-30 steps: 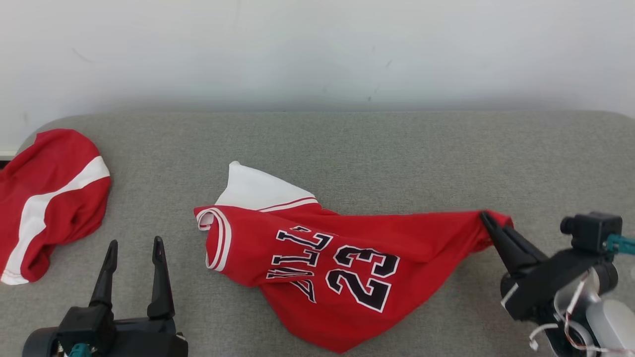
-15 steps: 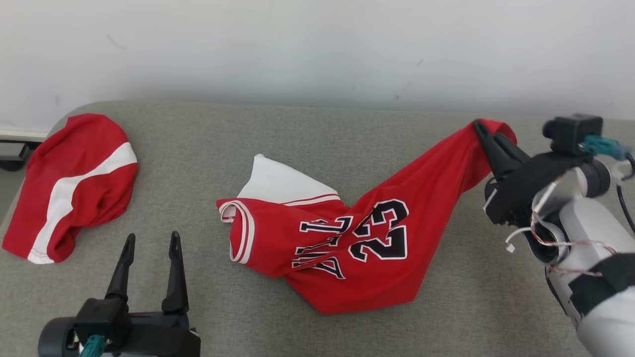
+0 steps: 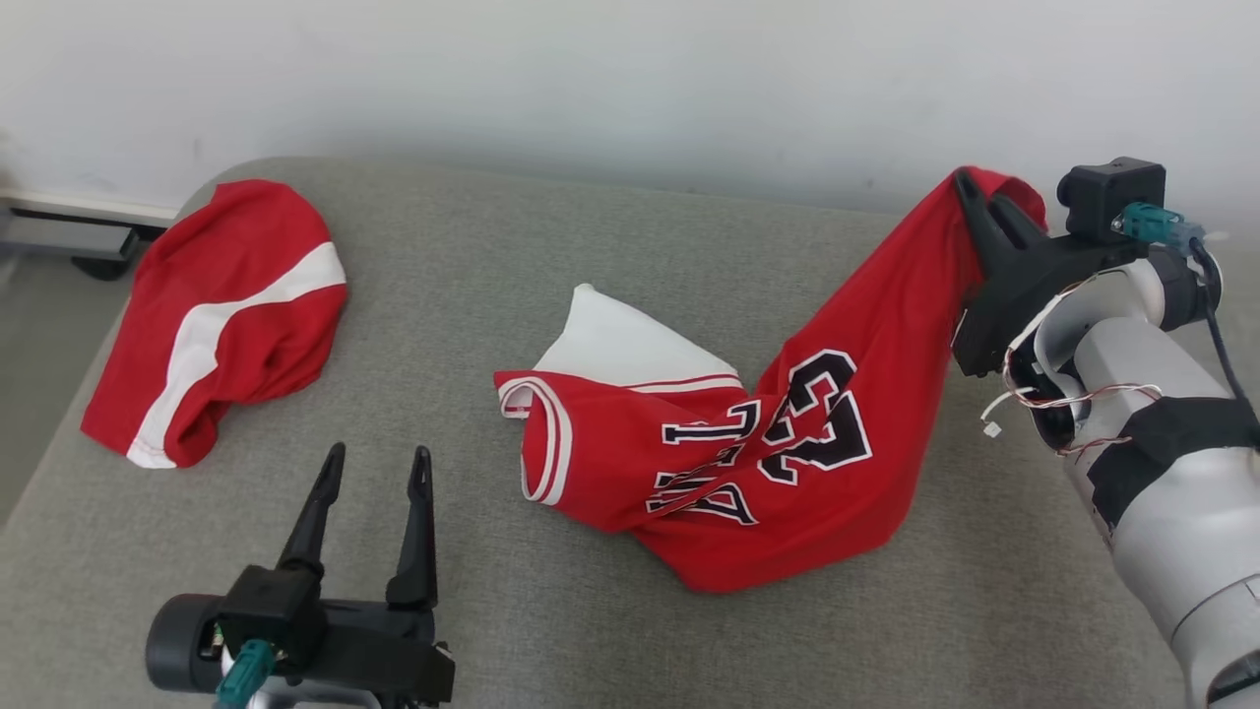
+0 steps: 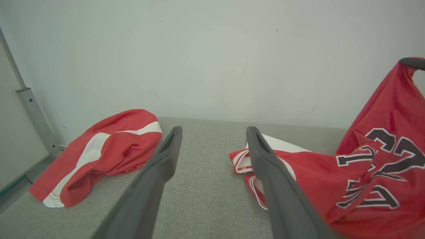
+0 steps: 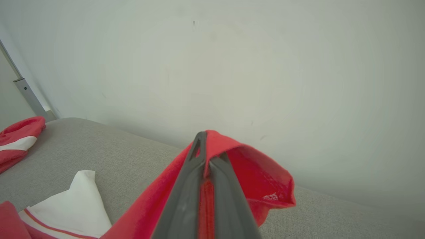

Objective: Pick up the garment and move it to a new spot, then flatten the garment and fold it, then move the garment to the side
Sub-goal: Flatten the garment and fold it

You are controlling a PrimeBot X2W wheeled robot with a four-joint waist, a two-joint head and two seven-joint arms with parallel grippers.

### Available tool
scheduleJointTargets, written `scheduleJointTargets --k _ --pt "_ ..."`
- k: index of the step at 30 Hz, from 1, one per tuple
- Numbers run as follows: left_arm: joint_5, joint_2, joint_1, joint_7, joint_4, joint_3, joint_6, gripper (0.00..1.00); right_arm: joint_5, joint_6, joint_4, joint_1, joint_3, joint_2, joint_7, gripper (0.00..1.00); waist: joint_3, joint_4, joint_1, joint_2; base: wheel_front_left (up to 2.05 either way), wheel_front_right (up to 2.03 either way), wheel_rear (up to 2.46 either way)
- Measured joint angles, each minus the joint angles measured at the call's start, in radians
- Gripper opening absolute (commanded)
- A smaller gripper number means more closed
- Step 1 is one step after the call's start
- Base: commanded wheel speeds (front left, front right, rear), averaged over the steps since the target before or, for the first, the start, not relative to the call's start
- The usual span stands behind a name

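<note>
Currently your red jersey [image 3: 787,463], printed with a black 23 and black lettering, is half lifted. One red edge is pinched up high on your right. From there the cloth slopes down to the grey upholstered surface [image 3: 689,246], where the rest lies bunched near the middle. A white-trimmed opening [image 3: 536,443] faces your left, and a white panel [image 3: 620,345] spreads flat behind it, toward the wall [image 3: 591,79].

Your right tool [image 3: 976,192] is clamped on that raised edge. In the right wrist view its two dark fingers [image 5: 186,186] meet with red cloth squeezed between them, and a loose fold of the jersey [image 5: 259,179] droops past their tips. The left wrist view shows the jersey [image 4: 375,166] hanging taut from the tip of the right tool [image 4: 411,62].

Your left tool [image 3: 380,453] holds nothing; its fingers stand spread wide apart over bare grey fabric, just left of the jersey. Further to your left, well apart from the jersey, a second red-and-white garment [image 3: 226,315] lies crumpled near the surface's rounded corner.
</note>
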Motion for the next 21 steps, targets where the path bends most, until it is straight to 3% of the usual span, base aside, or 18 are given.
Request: scheduleJointTargets --k 5,7,8,9,14,21 --pt "-0.008 -0.001 -0.013 0.000 0.010 -0.040 0.001 1.00 -0.002 0.000 0.096 -0.011 0.040 0.030 -0.025 0.00 0.004 0.037 0.0000 0.0000 0.00 0.00 0.00" --pt "-0.010 -0.001 -0.014 0.000 0.012 -0.047 0.005 1.00 -0.001 0.000 0.117 -0.016 0.047 0.036 -0.030 0.29 0.004 0.050 0.0000 0.0000 0.00 0.00 0.00" --pt "-0.011 -0.001 -0.014 0.000 0.012 -0.048 0.008 1.00 -0.001 0.000 0.124 -0.018 0.052 0.038 -0.034 0.61 0.004 0.055 0.0000 0.0000 0.00 0.00 0.00" --pt "-0.012 -0.001 -0.014 0.000 0.012 -0.049 0.009 1.00 0.001 0.000 0.130 -0.019 0.055 0.040 -0.034 1.00 0.004 0.059 0.0000 0.0000 0.00 0.00 0.00" --pt "-0.012 0.000 -0.012 0.000 0.014 -0.044 0.018 1.00 0.037 0.000 0.140 -0.015 0.084 0.045 -0.037 1.00 -0.003 0.053 -0.0002 0.0000 0.00 0.00 0.00" --pt "-0.013 -0.001 -0.003 0.000 0.012 -0.043 0.018 1.00 0.103 0.000 0.075 0.044 0.144 -0.006 -0.038 1.00 -0.018 0.019 -0.0002 0.0000 0.00 0.00 0.00"
